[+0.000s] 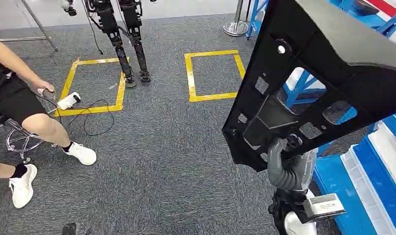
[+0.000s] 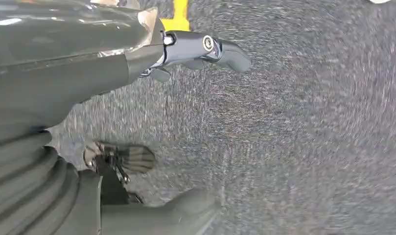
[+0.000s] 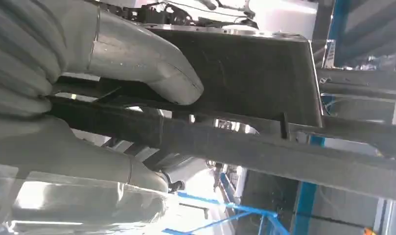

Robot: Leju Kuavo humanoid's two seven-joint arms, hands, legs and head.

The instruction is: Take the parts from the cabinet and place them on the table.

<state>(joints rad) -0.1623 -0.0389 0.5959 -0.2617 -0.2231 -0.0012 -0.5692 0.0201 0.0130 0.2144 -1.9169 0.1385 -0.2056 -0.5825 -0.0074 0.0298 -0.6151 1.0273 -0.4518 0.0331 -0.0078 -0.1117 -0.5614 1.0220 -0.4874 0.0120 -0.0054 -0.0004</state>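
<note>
The right hand grips a large black part, a flat plastic panel with cut-out openings, by its lower edge and holds it upright and tilted above the grey carpeted floor. In the right wrist view the thick grey thumb presses on one face of the panel while the other fingers close under its rim, so the grasp looks firm. The left hand hangs low over the carpet, its fingers apart and holding nothing.

The part is in the air, carried, so the step in hand appears to be the transfer from the cabinet towards the counter. No counter shows in these views. Blue racking and blue bins stand at the robot's right, just beyond the panel.

Ahead on the floor lie two squares of yellow tape; another legged robot stands at the left-hand one. A seated person is at the left edge of the head view, one hand on a small device with a cable trailing across the carpet.

The next move probably calls for turning and walking to the counter with the panel kept clear of the racking, since it is broad and blocks much of the forward view. A one-sided grip on so wide a piece could let it swing.
</note>
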